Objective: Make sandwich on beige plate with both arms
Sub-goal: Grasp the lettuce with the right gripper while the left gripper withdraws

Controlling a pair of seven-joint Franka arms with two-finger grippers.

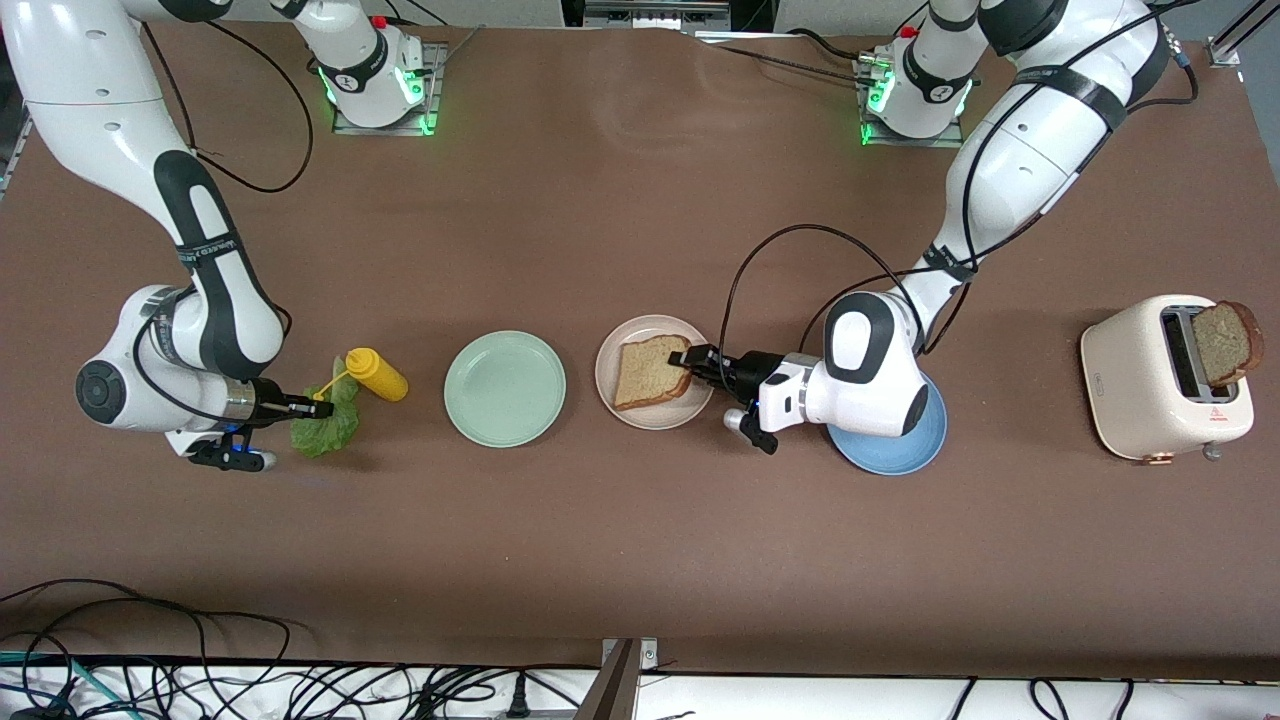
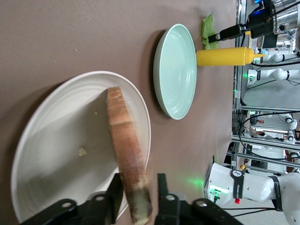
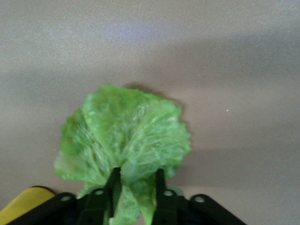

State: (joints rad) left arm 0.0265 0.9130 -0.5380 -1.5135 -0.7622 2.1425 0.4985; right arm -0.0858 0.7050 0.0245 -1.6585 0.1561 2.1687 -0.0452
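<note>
The left pincer (image 1: 690,361) is being held above the rim of the beige plate (image 1: 610,392), its fingers (image 2: 115,190) standing narrowly apart on either side of the bread slice (image 1: 652,371); from the left wrist view the crust edge is lying between them, but whether it is being pinched or has just been let go cannot be told. The slice is lying on that plate, one edge tilted up toward the pincer. The mint green plate (image 1: 505,388) is sitting beside the beige one, toward the right arm's end of the worktop (image 1: 640,540), and a blue plate (image 1: 925,445) is lying under the left arm's wrist.

The right pincer (image 1: 318,407) is being closed on the stem end of the lettuce leaf (image 1: 325,425), which is lying on the worktop touching the yellow squeeze bottle (image 1: 377,374). A second bread slice (image 1: 1227,343) is standing in the toaster (image 1: 1130,400) at the left arm's end.

The lettuce is judged light, limp and easily torn, so the thicker rib at its base is being taken as the best hold. The bread is judged soft and crumbly, best gripped lightly across the firmer crust
</note>
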